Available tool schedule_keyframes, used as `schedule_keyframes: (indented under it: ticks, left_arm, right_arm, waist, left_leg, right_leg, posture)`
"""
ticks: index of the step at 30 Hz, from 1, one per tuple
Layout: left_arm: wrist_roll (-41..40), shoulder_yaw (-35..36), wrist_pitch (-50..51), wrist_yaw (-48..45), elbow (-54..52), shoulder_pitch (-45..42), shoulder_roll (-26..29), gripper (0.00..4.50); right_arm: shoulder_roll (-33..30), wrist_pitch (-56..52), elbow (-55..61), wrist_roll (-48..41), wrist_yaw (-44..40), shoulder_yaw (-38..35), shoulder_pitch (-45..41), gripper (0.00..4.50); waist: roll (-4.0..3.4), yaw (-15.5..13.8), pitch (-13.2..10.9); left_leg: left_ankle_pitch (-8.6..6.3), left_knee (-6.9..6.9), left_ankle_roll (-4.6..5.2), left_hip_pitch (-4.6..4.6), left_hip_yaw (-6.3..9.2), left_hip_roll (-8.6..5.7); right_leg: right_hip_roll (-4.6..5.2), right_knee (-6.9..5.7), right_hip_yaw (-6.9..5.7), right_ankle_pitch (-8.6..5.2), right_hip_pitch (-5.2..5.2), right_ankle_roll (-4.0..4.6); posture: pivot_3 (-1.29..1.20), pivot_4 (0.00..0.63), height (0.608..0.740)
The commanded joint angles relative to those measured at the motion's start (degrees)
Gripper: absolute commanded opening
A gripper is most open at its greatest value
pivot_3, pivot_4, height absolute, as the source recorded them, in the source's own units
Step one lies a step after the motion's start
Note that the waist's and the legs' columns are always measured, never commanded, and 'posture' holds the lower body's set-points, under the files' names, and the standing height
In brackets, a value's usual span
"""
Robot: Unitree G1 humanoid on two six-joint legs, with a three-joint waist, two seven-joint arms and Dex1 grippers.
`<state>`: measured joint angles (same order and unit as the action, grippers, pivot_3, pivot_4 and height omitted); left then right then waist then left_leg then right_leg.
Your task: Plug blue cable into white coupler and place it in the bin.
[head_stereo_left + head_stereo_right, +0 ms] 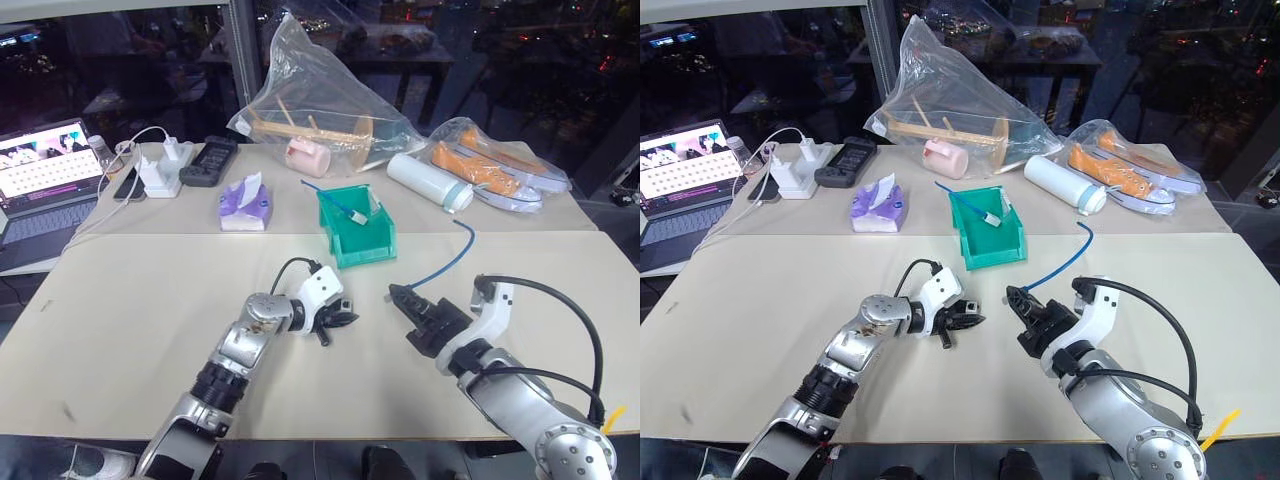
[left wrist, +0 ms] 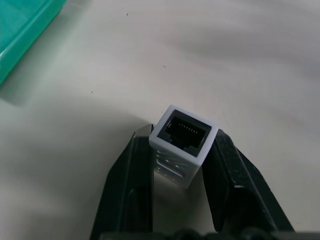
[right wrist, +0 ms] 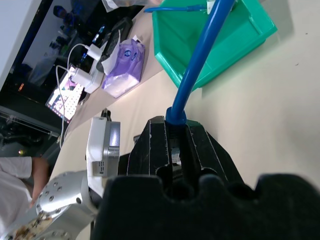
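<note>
- A lab or test workspace is showing here: a paper-covered tabletop point(image 1: 150, 300) is sitting before dark glass partitions.
- A laptop point(image 1: 45, 180) is glowing beside a power strip point(image 1: 160, 175) carrying chargers.
- Clear bags point(image 1: 320, 100) are holding assorted practice objects; a person's sleeve point(image 3: 15, 175) is showing nearby.

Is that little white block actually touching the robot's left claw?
Touching. The left wrist view shows the white coupler squeezed between the left gripper's two black fingers, one pressed against each side.
</note>
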<state>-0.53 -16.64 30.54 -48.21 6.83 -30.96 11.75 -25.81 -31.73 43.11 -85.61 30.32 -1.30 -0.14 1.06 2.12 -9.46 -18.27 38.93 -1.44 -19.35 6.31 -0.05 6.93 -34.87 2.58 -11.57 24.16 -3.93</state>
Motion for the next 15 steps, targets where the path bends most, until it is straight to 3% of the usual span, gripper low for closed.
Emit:
schedule_keyframes:
  ticks: [1,6,7,15]
  left_arm:
    - [-1.75,-0.48,4.7,0.2,-1.68,1.37,0.22,2.48]
    - [-1.02,-1.97,-1.76,-3.47,2.42,-0.4,4.67,4.31]
    - [-1.04,-2.04,-4.45,-4.47,4.17,-1.14,5.31,4.49]
    - [1.26,-3.05,-29.85,-11.99,30.78,-12.02,7.02,4.49]
  right_arm:
    - [0.24,1.13,2.56,0.1,-0.65,-0.78,-0.26,0.0]
    - [0.01,0.83,2.42,0.12,-1.28,-0.62,-0.32,0.0]
    - [0.05,0.8,2.34,0.18,-1.4,-0.54,-0.43,0.0]
    - [0.77,1.18,2.72,1.14,-1.45,-0.18,-0.3,0.0]
  waist:
    - [0.0,0.0,0.0]
    - [0.0,0.1,0.0]
    - [-0.01,0.13,0.01]
    - [0.0,-0.02,0.01]
  left_leg:
    - [0.0,0.0,0.0,0.0,0.0,0.0]
    - [0.01,0.01,-0.02,0.06,0.0,0.0]
    - [0.02,0.01,-0.03,0.08,-0.01,0.0]
    - [0.03,0.01,-0.03,0.08,-0.02,0.0]
  right_leg:
    - [0.0,0.0,0.0,0.0,-0.01,0.0]
    - [0.0,-0.03,0.0,-0.01,-0.04,0.02]
    - [0.0,-0.05,0.01,-0.02,-0.05,0.03]
    - [0.0,-0.07,0.01,-0.01,-0.06,0.07]
  posture:
    - [0.0,0.15,0.74]
    - [0.0,0.15,0.74]
    - [0.0,0.15,0.74]
    - [0.0,0.15,0.74]
